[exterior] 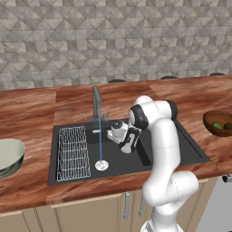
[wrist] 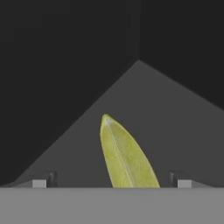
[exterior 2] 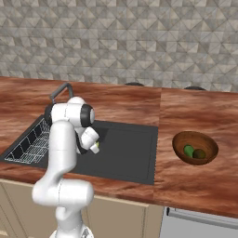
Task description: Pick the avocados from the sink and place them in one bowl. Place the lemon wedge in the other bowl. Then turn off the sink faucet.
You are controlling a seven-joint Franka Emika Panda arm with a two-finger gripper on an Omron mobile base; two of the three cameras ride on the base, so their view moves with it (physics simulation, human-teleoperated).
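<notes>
The lemon wedge (wrist: 124,155) lies on the dark sink floor (wrist: 175,113), pointing away from the hand, between my two fingertips (wrist: 41,182). My gripper (wrist: 111,183) is open around it, low in the left basin of the sink (exterior: 181,140). From the right base view a bit of the yellow lemon wedge (exterior 2: 96,147) shows beside the gripper (exterior 2: 89,149). Both avocados, a bright green one (exterior 2: 188,150) and a dark one (exterior 2: 200,154), rest in the brown wooden bowl (exterior 2: 207,142). The pale bowl (exterior: 9,156) stands on the counter left of the sink. Water runs from the faucet (exterior: 96,102).
A white wire rack (exterior: 72,152) fills the left basin's left side. The water stream (exterior: 100,136) falls onto the round drain (exterior: 101,165). The arm's elbow (exterior: 154,113) hangs over the sink divider. The wooden counter (exterior: 27,108) runs around the sink.
</notes>
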